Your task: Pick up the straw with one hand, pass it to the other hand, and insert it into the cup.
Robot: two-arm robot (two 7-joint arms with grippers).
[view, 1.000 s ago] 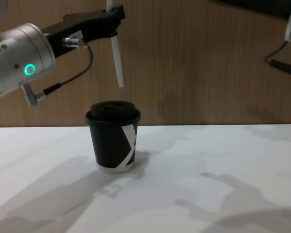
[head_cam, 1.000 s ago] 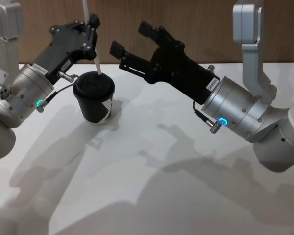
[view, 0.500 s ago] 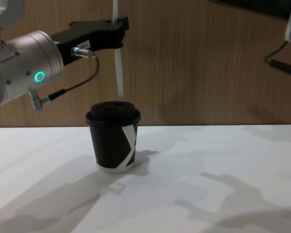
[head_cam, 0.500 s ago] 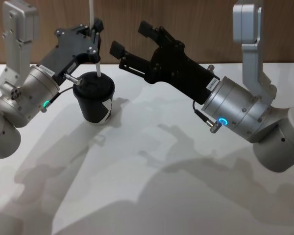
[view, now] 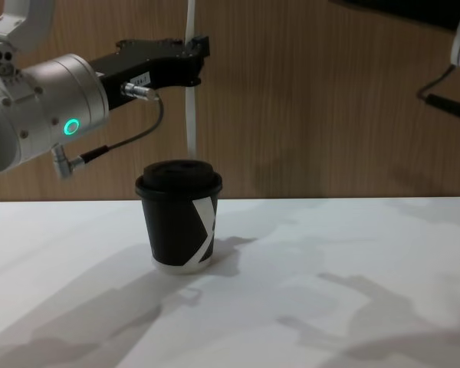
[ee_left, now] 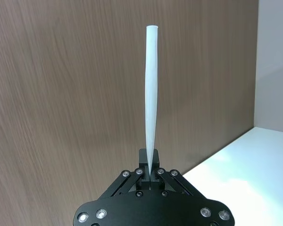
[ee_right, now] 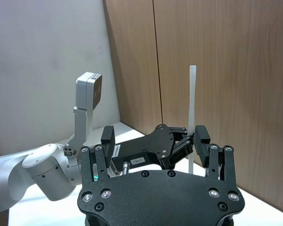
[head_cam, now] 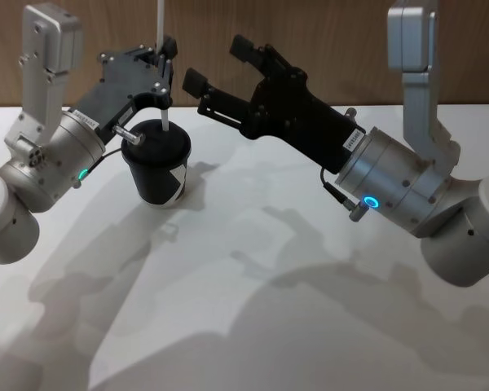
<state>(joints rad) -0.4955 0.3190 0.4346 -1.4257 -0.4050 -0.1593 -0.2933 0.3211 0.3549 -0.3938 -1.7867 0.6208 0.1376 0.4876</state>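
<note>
Left gripper [view: 193, 61] holds straw [view: 190, 115] above cup [view: 176, 222]; right gripper [head_cam: 220, 63] beside.

Seemingly a robotics lab or test cell, not a home: bare matte white tabletop [head_cam: 253, 326] set against a brown wood-grain panelled wall [view: 330, 100], plain pale wall [ee_right: 47, 56] joining it at a corner, silver jointed robot arm [head_cam: 407, 187] reaching over the surface

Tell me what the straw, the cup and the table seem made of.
The straw: probably plastic, a smooth, thin white tube. The cup: likely paper, matte black with a printed white mark; its domed lid looks like matte plastic. The table: smooth white top, perhaps laminate; the material stays uncertain.
</note>
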